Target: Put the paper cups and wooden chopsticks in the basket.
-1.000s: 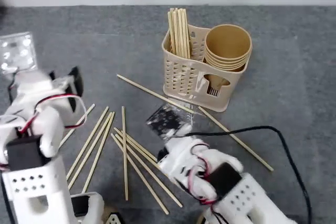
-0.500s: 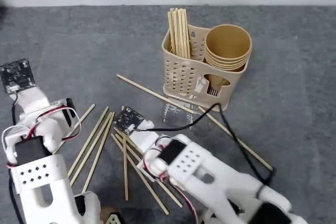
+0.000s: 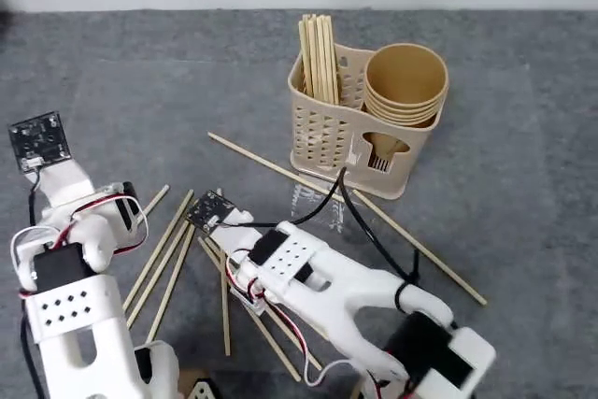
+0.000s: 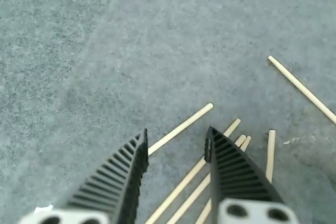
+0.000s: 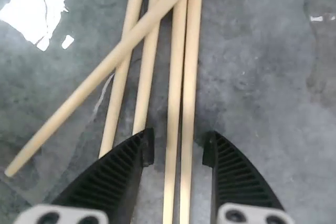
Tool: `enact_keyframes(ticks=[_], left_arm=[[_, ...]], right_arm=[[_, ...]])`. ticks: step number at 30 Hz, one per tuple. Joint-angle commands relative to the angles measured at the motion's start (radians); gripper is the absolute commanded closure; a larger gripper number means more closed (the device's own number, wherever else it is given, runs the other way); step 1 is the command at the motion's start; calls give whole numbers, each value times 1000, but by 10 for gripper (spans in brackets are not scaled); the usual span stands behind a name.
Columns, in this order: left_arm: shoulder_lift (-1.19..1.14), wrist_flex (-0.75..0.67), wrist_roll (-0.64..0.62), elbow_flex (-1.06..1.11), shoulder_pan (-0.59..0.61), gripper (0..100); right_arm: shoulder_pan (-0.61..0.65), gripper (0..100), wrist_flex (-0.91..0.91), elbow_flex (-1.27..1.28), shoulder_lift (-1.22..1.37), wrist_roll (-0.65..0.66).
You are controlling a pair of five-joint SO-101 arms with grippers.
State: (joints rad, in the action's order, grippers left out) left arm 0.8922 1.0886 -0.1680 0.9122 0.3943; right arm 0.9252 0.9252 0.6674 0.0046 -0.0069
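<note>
Grey table (image 3: 112, 72) bears loose chopsticks (image 3: 257, 158) and a basket (image 3: 327, 133).

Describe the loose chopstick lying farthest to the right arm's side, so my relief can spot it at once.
Start at the beige basket holding the paper cups. From its front corner nearest the arms, one chopstick runs diagonally across the grey mat toward the right arm's side. Unlike the pile under the right gripper, it lies alone, clear of them.
</note>
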Motion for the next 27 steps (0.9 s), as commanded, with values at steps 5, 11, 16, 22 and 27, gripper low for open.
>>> enact_keyframes(ticks=[5,11,16,22,27], left_arm=[[26,-23,2,-8,5,826],[26,-23,2,-8,5,826],[26,-21,2,-7,5,826],[26,-21,2,-7,5,826],[26,-21,2,-7,5,826]], right_arm=[[-38,921,-4,-94,137,-6],[-59,992,18,-100,139,-5],[-124,990,99,-110,108,57],[-200,990,225,-110,-81,121],[-217,990,309,-110,-266,173]])
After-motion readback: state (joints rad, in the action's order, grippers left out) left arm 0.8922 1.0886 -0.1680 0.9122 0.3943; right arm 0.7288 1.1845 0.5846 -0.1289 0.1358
